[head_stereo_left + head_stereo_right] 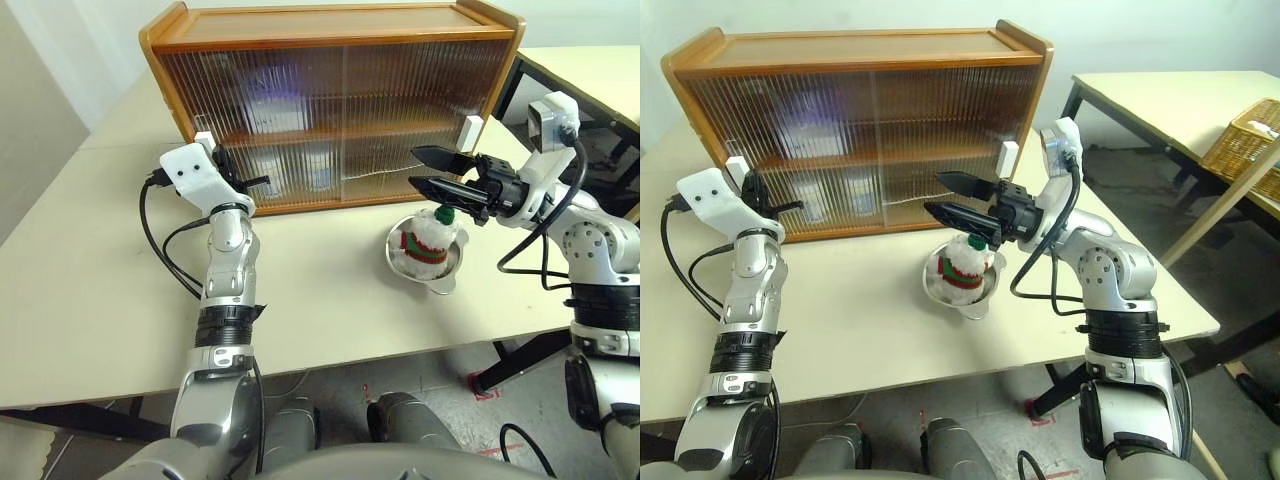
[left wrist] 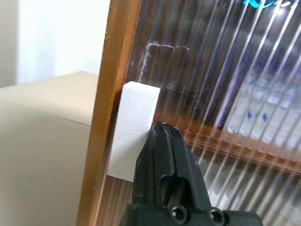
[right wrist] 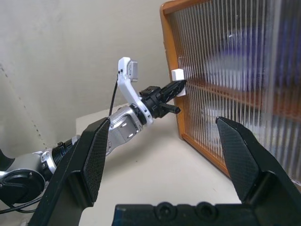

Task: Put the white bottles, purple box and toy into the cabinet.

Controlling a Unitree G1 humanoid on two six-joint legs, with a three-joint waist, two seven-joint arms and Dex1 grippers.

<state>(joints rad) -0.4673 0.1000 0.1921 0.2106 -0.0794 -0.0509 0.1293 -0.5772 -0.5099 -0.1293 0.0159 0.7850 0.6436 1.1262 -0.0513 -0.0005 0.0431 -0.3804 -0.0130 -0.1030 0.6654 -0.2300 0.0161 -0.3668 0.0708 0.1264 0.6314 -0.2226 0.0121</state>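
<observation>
The left hand (image 2: 162, 136), fingers together, touches the white handle (image 2: 133, 129) at the cabinet's (image 1: 330, 25) left edge; both doors look shut. The toy (image 1: 428, 240) sits in a steel bowl (image 1: 400, 262) on the desk (image 1: 90, 290) under the right hand (image 1: 425, 170), fingers apart; sliding a door open likely comes next.

One cabinet (image 1: 330, 100), two white handles (image 1: 204, 139), one toy (image 1: 428, 238), one bowl (image 1: 440, 272)

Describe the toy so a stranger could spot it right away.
Start at the wooden cabinet on the table. Just in front of its right end stands a round steel bowl, and the toy sits inside: white plush, red-and-green sweater, green hat.
</observation>
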